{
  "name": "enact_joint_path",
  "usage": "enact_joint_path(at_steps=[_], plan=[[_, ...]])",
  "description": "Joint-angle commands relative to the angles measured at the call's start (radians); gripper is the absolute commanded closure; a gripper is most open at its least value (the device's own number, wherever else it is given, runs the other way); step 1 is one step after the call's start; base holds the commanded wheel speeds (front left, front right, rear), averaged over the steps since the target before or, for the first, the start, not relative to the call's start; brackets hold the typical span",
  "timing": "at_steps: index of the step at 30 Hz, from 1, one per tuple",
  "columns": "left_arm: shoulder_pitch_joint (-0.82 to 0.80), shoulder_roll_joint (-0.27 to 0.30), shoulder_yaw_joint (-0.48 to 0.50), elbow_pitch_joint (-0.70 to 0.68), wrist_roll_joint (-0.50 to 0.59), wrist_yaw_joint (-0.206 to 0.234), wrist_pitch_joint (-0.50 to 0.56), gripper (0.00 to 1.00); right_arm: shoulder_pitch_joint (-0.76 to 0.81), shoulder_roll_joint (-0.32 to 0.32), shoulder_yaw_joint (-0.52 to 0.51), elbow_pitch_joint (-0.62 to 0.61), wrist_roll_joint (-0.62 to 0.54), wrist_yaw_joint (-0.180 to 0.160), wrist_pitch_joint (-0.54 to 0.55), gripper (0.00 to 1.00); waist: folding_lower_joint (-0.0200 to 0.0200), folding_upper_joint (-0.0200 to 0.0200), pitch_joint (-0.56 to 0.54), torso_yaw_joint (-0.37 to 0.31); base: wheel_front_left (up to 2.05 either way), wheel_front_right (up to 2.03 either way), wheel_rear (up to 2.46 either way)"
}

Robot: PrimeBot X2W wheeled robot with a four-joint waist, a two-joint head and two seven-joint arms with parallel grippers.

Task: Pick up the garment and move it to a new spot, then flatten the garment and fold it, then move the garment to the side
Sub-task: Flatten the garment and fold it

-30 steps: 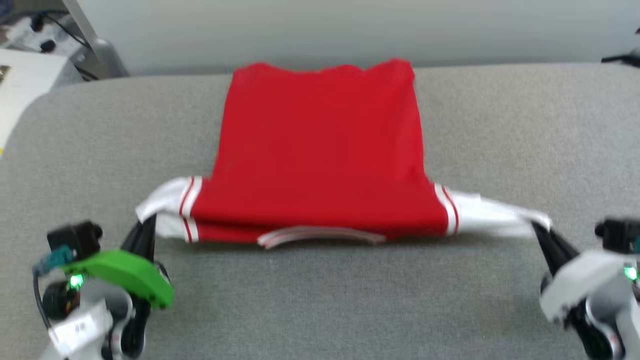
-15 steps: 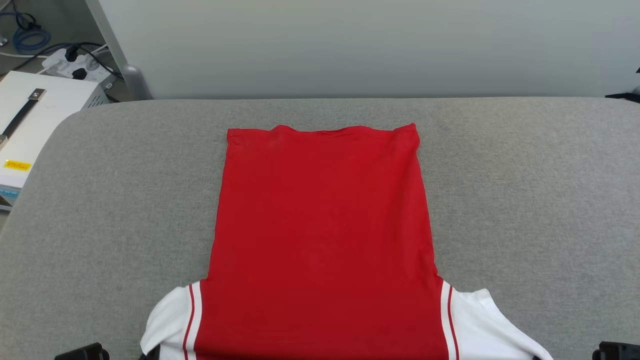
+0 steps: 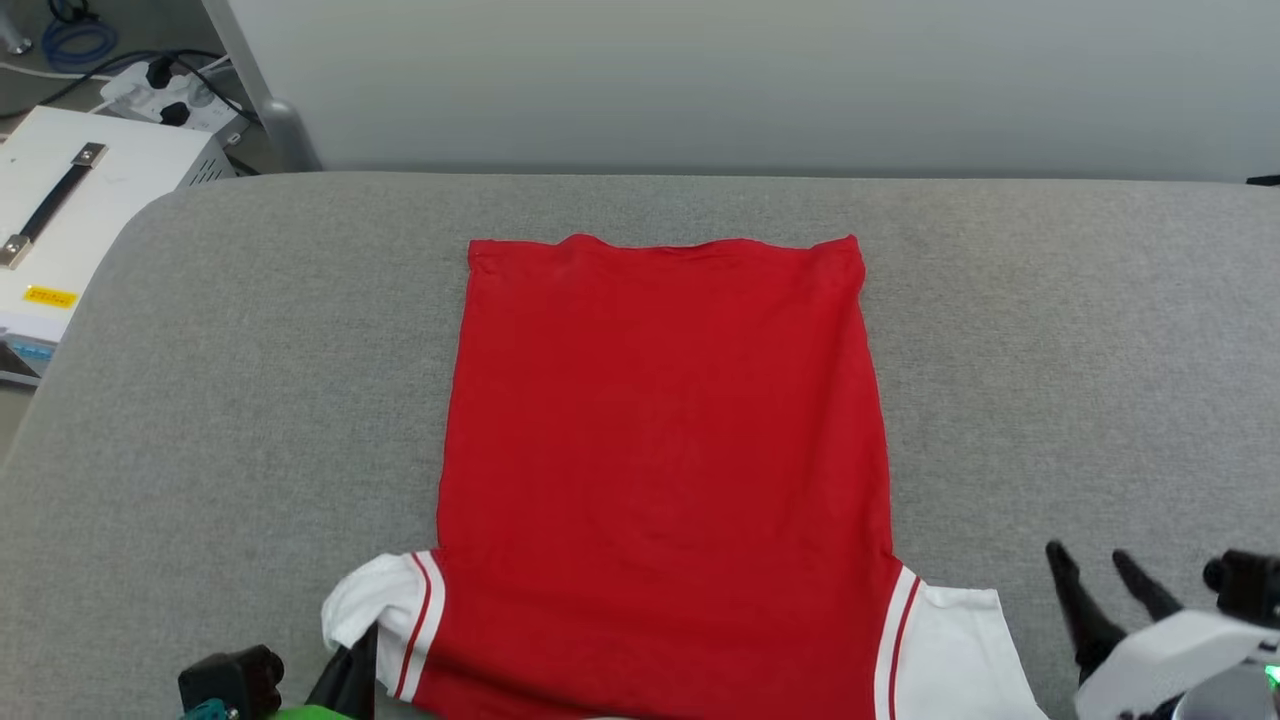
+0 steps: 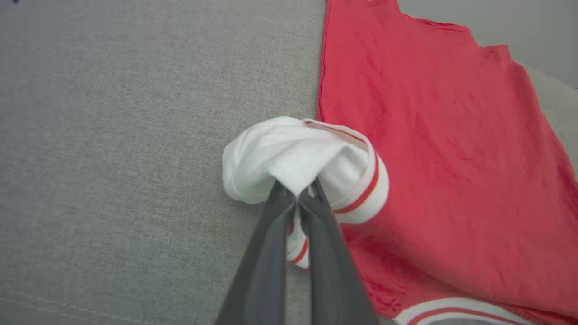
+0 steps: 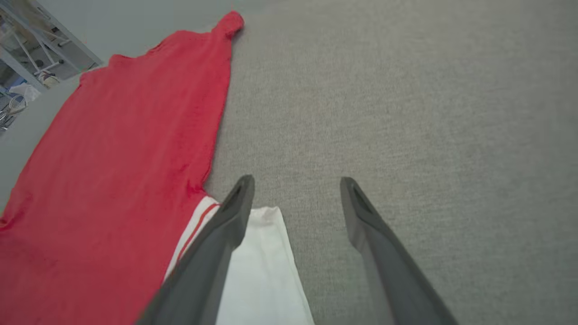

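Right now the garment (image 3: 660, 450) lies spread on the grey fabric-covered worktop (image 3: 1050, 330), plain red side up, with no print in sight. Its long axis runs straight away from me: the hem (image 3: 665, 243) is at the far end, and the two white sleeves are at the near end, closest to my arms.

My left gripper (image 4: 295, 196) is clamped on the left sleeve (image 4: 289, 158). Its jaws are pressed together on a pinch of white cloth, so the sleeve is bunched into a rounded lump, its striped trim curled beside the red body.

My right gripper (image 5: 295, 189) has its jaws wide apart with nothing between them. It hangs over bare worktop just outside the right sleeve (image 5: 262, 280), which lies flat and squared off. From my right wrist camera, one finger crosses the sleeve's outer edge. I cannot tell whether it touches the cloth.

So the body looks flat and the right side looks settled. The left sleeve is the part I judge unfinished. What matters for the next move is that the right sleeve lies inward of my right gripper, across the garment's long axis. The left arm is the one in contact. I expect that sleeve needs drawing outward, away from the red body, and laying flat before any fold begins.
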Motion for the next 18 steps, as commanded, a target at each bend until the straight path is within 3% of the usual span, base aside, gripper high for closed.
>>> enact_joint_path(at_steps=[1, 8, 18], plan=[[-0.032, -0.008, -0.002, -0.005, 0.024, -0.007, -0.015, 1.00, -0.065, -0.014, -0.011, 0.008, -0.010, -0.001, -0.020, 0.00, 0.0001, 0.0000, 0.019, 0.018, 0.00, 0.00, 0.00], [-0.154, -0.037, -0.039, -0.037, 0.084, -0.027, -0.039, 1.00, -0.411, -0.074, -0.010, 0.198, 0.008, -0.001, 0.002, 0.00, 0.0001, 0.0000, 0.119, 0.094, 0.00, 0.00, 0.00], [-0.317, -0.132, -0.117, -0.030, 0.142, -0.084, -0.073, 1.00, -0.885, -0.203, 0.069, 0.604, 0.022, -0.001, 0.243, 0.00, 0.0001, 0.0000, 0.266, 0.235, 0.00, 0.00, 0.00]])
